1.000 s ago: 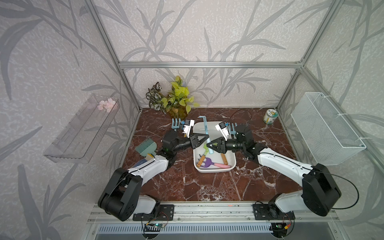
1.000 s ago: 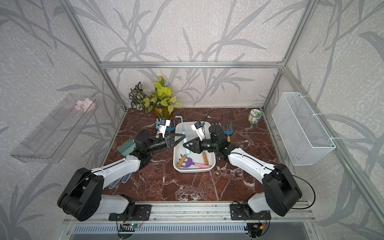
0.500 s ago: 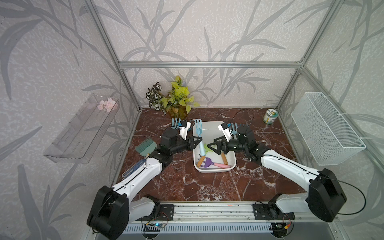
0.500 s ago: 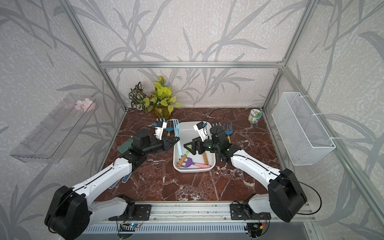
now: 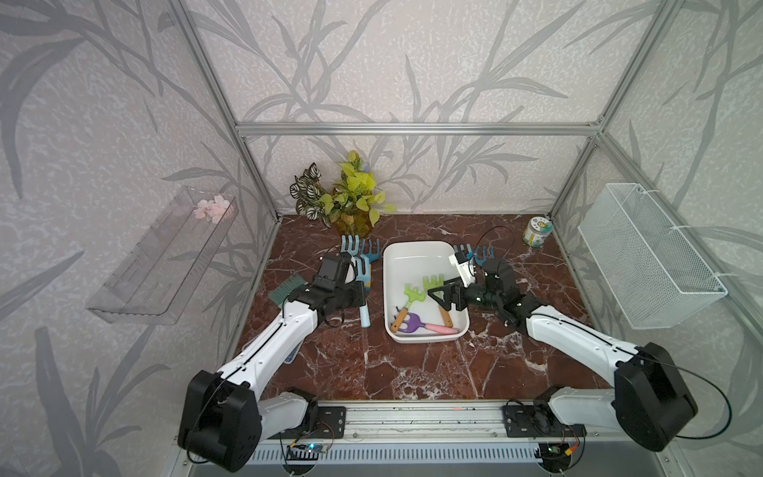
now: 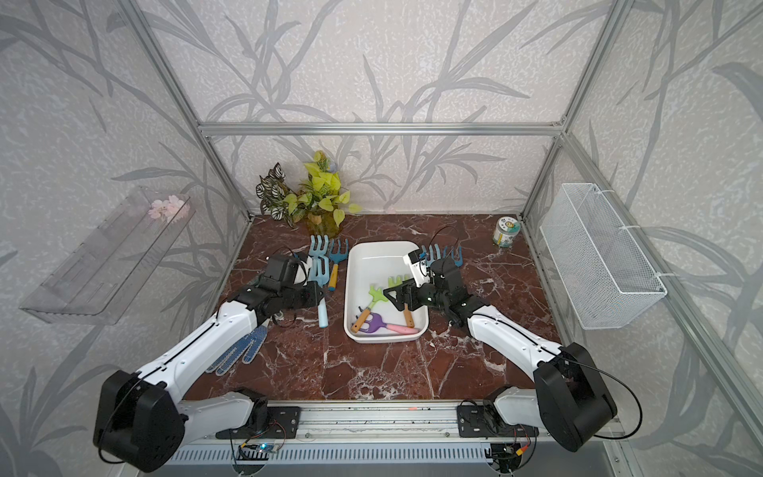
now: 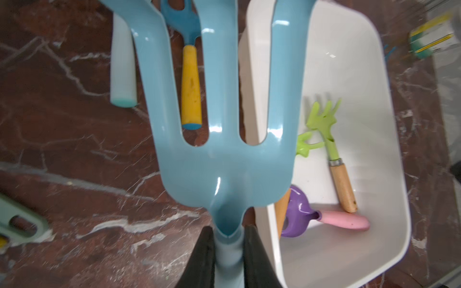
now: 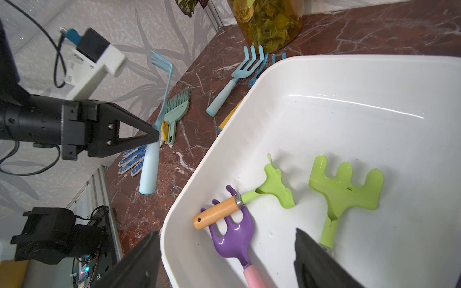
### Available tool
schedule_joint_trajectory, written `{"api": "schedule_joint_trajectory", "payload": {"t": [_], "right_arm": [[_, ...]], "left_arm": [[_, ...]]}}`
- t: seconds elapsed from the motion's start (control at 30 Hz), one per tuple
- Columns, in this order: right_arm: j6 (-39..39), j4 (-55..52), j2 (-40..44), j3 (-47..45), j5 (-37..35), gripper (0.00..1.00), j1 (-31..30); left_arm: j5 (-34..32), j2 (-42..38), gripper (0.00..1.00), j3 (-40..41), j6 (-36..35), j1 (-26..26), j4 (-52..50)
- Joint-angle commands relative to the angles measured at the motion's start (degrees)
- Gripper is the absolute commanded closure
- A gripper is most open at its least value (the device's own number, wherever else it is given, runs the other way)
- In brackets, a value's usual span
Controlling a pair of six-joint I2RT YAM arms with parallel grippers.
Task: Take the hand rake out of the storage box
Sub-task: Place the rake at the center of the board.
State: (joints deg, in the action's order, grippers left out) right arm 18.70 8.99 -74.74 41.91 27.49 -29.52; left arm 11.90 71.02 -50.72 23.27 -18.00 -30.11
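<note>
**Rake count: 3 in the tub, 5 outside it**

Storage box: a shallow white glossy rectangular tub [image 5: 417,260] [image 6: 382,260], mid-way across the red-brown marble desk [image 5: 413,371].

In the tub, 3:
- 1 lime-green rake with a wooden handle [image 8: 274,192]. The handle crosses the tines of the purple one.
- 1 second lime-green rake [image 8: 344,192], just beside the first.
- 1 purple rake with a pink handle [image 8: 234,239].

Left of the tub, 3:
- 1 glossy light-blue hand rake [image 7: 224,162] [image 5: 365,318], clear of the tub, tilted with its tines up. The left gripper [image 7: 228,249] [image 8: 153,136] is clamped tight on its neck just below the head. Whether the handle end touches the desk I cannot tell.
- 1 light-blue rake with a pale handle [image 5: 351,245], flat on the desk.
- 1 darker blue rake with a yellow handle [image 7: 190,82], flat on the desk between that one and the tub.

Right of the tub, 2: a grey-blue tined head [image 5: 462,249] and a bright blue tined head [image 5: 485,252]. Both are partly hidden behind the right wrist.

The right gripper [image 5: 438,298] [image 8: 225,232] has its jaws spread wide and holds nothing. It hangs over the near half of the tub.

Also present:
- 1 teal hand brush [image 5: 287,289]
- blue-dotted glove [image 6: 241,351], number unclear
- 1 potted plant [image 5: 351,198]
- 1 small jar [image 5: 536,231]
</note>
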Motion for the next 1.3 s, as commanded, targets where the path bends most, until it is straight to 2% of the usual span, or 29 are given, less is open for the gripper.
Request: {"api": "schedule_joint_trajectory", "payload": {"t": [0.0, 0.3, 0.53, 0.67, 1.03, 1.27], "right_arm": [[-0.6, 2.8, 1.4, -0.6, 1.5, 0.16, 0.3], [0.1, 4.1, 3.8, -1.8, 3.2, 0.15, 1.1], [0.4, 4.5, 4.4, -2.2, 3.7, 0.15, 1.5], [0.4, 4.5, 4.6, -2.3, 3.8, 0.15, 1.7], [0.4, 4.5, 4.2, -2.3, 3.9, 0.15, 2.0], [0.4, 4.6, 4.1, -2.4, 3.8, 0.15, 2.1]], "left_arm": [[-2.7, 2.6, 0.94, -5.6, -3.7, 1.7, -13.3], [-5.0, 9.6, 0.94, -11.8, -12.5, 5.2, -27.2], [-3.7, 14.9, 0.94, -13.2, -15.0, 5.8, -30.0], [-5.8, 18.8, 0.94, -14.1, -16.2, 7.1, -30.6], [-4.0, 22.6, 0.94, -12.9, -16.9, 10.9, -26.0], [-4.0, 25.5, 0.94, -13.5, -17.0, 11.3, -24.9]]}}
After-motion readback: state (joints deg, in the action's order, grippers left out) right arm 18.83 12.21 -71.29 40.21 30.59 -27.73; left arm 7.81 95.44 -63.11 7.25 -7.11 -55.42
